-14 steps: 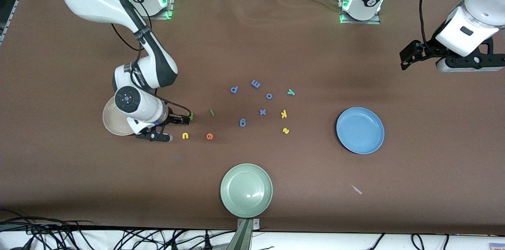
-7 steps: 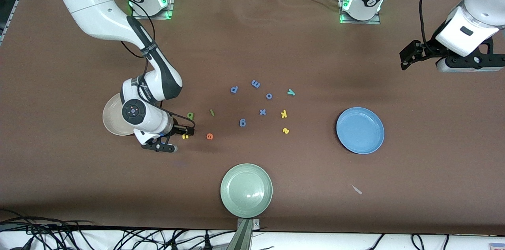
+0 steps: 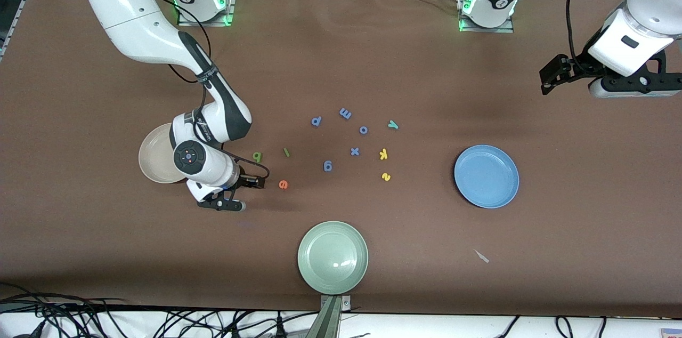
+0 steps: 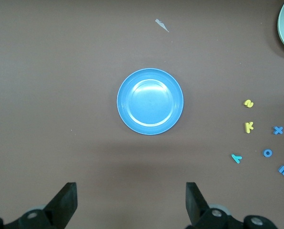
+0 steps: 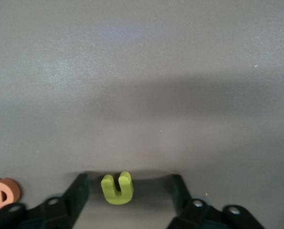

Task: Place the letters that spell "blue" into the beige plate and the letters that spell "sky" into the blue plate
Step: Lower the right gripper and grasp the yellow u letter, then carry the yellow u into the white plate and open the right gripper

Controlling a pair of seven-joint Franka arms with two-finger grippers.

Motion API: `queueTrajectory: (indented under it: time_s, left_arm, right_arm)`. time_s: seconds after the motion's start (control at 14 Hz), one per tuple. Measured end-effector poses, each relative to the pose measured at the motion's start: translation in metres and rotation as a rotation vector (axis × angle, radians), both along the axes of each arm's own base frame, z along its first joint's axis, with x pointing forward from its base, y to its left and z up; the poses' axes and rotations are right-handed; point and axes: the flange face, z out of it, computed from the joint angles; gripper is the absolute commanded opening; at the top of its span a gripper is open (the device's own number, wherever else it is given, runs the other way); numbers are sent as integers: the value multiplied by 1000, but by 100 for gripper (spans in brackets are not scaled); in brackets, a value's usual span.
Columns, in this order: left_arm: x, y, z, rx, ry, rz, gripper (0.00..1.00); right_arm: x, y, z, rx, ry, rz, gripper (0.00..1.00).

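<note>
Arm shells: glossy white, rounded segments, both arms alike.
Joint collars: black bands between the white segments.
Right arm cap: round dark disc with a small blue dot at its centre.
Cables: thin black leads looped loosely along each arm.
Bases: white columns with black rings on metal plates, green lights glowing, a red knob on top.
Right gripper [image 3: 254, 182]: black, two fingers [image 5: 77, 193] with screw holes in the lower body.
Left gripper [image 4: 130, 202]: black, two blunt wedge-shaped fingers [image 4: 65, 202]; grey screw heads below.
</note>
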Motion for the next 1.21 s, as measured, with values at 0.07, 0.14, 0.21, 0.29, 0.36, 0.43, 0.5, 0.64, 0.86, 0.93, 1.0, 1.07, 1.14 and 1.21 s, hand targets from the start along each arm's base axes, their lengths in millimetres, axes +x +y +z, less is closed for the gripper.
queueTrajectory:
  time_s: [0.07, 0.14, 0.21, 0.29, 0.36, 0.43, 0.5, 0.64, 0.86, 0.93, 1.0, 1.07, 1.14, 1.21]
  left_arm:
    - [0, 0, 0, 0, 0, 0, 100]
    - [0, 0, 0, 0, 0, 0, 100]
    - [0, 0, 0, 0, 0, 0, 100]
    - [0, 0, 0, 0, 0, 0, 100]
    - [0, 0, 0, 0, 0, 0, 100]
    - [0, 0, 0, 0, 0, 0, 100]
    - [0, 0, 0, 0, 0, 0, 100]
    - [0, 0, 0, 0, 0, 0, 100]
    - [0, 0, 0, 0, 0, 0, 100]
    - [0, 0, 0, 0, 0, 0, 100]
    - [0, 0, 0, 0, 0, 0, 100]
    - [0, 0, 0, 0, 0, 0, 100]
    - [0, 0, 0, 0, 0, 0, 100]
    - [0, 0, 0, 0, 0, 0, 100]
  right_arm:
    - [1, 0, 1, 1, -3, 0, 33]
    - [1, 0, 2, 1, -5, 0, 23]
    - [2, 2, 3, 2, -7, 2, 12]
    - [2, 3, 6, 4, -11, 3, 2]
    - [2, 5, 6, 4, -11, 5, 1]
    - [2, 5, 6, 3, -11, 6, 0]
    - [3, 4, 7, 3, -13, 6, 0]
    - [6, -3, 11, -4, -11, 40, 0]
    - [11, -37, 29, -51, 40, 112, 1]
    - [11, -51, 38, -66, 49, 124, 1]
    - [9, -64, 48, -80, 53, 136, 1]
    - [4, -77, 56, -95, 59, 149, 1]
    - [-5, -92, 62, -111, 68, 162, 1]
    - [-15, -110, 67, -125, 79, 172, 1]
